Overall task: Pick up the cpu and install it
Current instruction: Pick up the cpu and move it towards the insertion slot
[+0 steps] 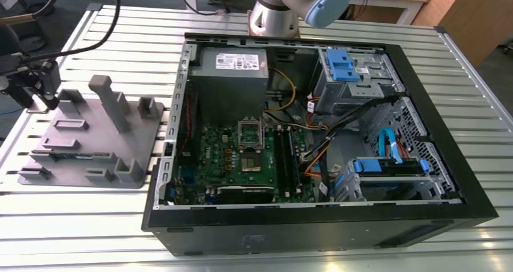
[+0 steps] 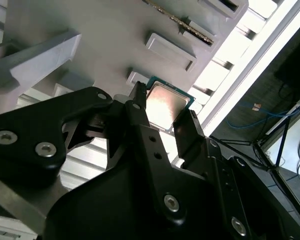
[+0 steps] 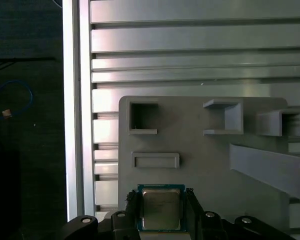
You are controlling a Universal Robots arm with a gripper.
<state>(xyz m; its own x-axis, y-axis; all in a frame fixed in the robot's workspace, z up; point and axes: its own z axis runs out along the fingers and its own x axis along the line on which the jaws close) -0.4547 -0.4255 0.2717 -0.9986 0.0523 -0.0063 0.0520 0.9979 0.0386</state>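
The cpu (image 3: pixel 161 209), a small square chip with a shiny metal top and green rim, sits between the two black fingers of my gripper (image 3: pixel 161 199). The second wrist view shows the same chip (image 2: pixel 166 105) pinched between the fingers (image 2: pixel 138 102), with the grey tray behind it. In the exterior view the gripper (image 1: pixel 36 95) hangs at the far left, beside and above the grey moulded tray (image 1: pixel 88 143). The silver socket frame (image 1: pixel 250 134) lies on the green motherboard inside the open computer case, far to the gripper's right in the exterior view.
The tray carries upright posts (image 1: pixel 108 101) and small pockets (image 3: pixel 144 117). The black computer case (image 1: pixel 321 224) holds a power supply, blue drive cages (image 1: pixel 352 74) and loose cables. Everything rests on a slatted aluminium table (image 1: pixel 256 257), and its edge lies close to the gripper.
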